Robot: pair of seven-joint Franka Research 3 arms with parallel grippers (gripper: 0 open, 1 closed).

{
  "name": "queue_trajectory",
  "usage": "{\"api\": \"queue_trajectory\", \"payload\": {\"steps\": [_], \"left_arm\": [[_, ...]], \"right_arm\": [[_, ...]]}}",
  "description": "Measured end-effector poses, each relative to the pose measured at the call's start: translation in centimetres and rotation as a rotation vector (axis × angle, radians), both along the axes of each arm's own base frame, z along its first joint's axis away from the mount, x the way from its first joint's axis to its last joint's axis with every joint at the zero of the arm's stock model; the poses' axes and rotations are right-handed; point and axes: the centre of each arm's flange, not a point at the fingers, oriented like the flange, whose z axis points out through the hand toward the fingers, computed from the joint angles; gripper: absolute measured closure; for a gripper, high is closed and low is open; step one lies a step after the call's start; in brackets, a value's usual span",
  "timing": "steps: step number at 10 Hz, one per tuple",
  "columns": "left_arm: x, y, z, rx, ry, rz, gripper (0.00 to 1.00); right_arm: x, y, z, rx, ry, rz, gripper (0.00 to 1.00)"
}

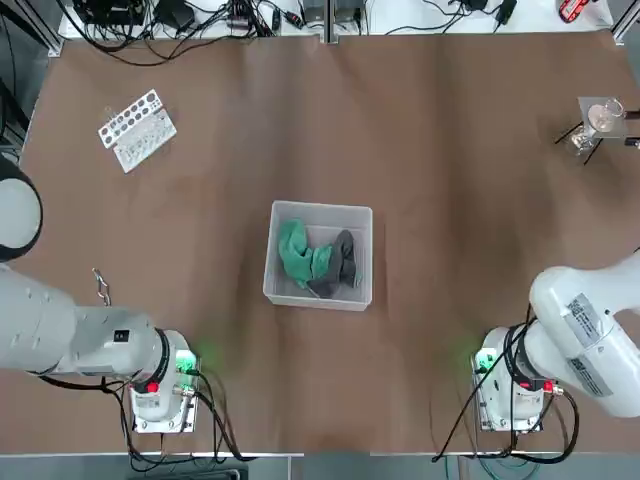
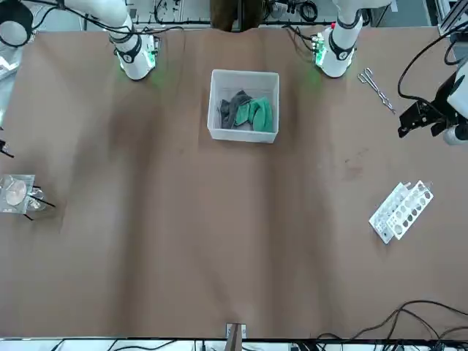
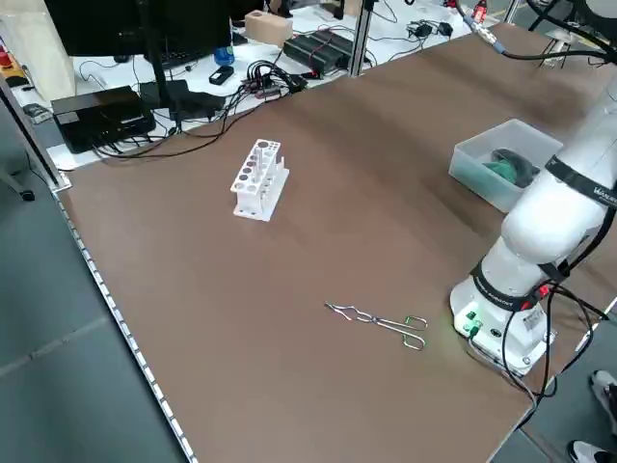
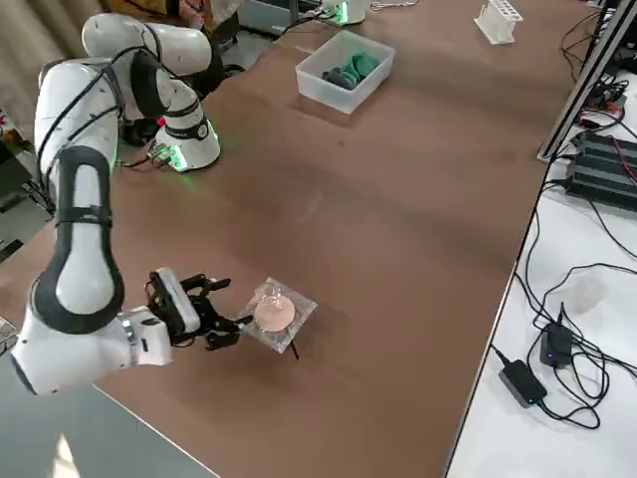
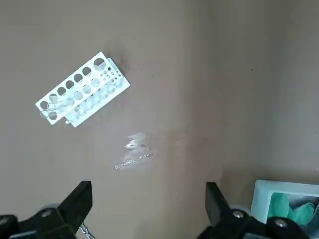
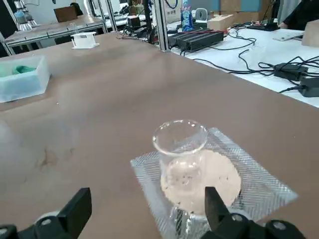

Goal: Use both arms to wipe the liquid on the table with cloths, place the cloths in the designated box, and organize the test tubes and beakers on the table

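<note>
Your R gripper [image 6: 148, 211], wide open, nothing held, is at the beaker [image 6: 180, 149] on its mesh pad [image 6: 269, 191], table's [image 1: 450, 150] R edge. L gripper [image 5: 149, 209], also wide, empty, over table's L side. Both cloths [image 1: 305, 252] in box [image 1: 318, 299], mid-table.

No text, brand, number or sign legible. Print noted, unread: right arm [image 1: 600, 335], top view, two pale labels with fine dark print, upper label [image 1: 584, 320] and lower label [image 1: 591, 377], both on the white casing, characters too small to make out. Left arm [image 3: 569, 207], left side view, dark band [image 3: 581, 183] with small light marks, wording not resolved. Blue-labelled container [image 6: 187, 18], right wrist view, on the white surface beyond the brown table [image 6: 99, 129], marking too small to read. Red object [image 1: 572, 9], top view, far edge, pale marking, not decipherable.
</note>
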Motion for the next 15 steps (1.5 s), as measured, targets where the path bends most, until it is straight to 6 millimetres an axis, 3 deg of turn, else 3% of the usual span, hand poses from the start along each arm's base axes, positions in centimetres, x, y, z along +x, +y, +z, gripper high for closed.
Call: {"api": "queue_trajectory", "payload": {"steps": [2, 4, 5, 7, 9, 11, 13, 15], "left_arm": [[0.0, 0.0, 0.0, 0.000, 0.000, 0.000, 0.00], [0.0, 0.0, 0.0, 0.000, 0.000, 0.000, 0.00], [0.0, 0.0, 0.0, 0.000, 0.000, 0.000, 0.00], [0.0, 0.0, 0.0, 0.000, 0.000, 0.000, 0.00], [0.0, 0.1, 0.0, 0.000, 0.000, 0.002, 0.00], [0.0, 0.1, 0.0, 0.000, 0.000, 0.002, 0.00], [0.0, 0.0, 0.0, 0.000, -0.001, 0.000, 0.00], [0.0, 0.2, 0.0, 0.000, 0.000, 0.003, 0.00]], "right_arm": [[-0.3, -0.1, 0.9, 0.005, -0.006, 0.009, 0.00], [1.1, 0.9, 3.7, 0.007, 0.008, 0.025, 0.00], [2.4, 2.1, 5.5, 0.005, 0.031, 0.041, 0.00], [6.4, 6.6, 9.2, 0.018, 0.128, 0.101, 0.00], [11.1, 12.3, 12.0, 0.006, 0.195, 0.159, 0.00], [15.7, 19.7, 16.7, -0.033, 0.246, 0.218, 0.00], [20.5, 29.6, 21.4, -0.106, 0.302, 0.240, 0.00], [24.3, 39.5, 23.0, -0.178, 0.349, 0.235, 0.00]]}}
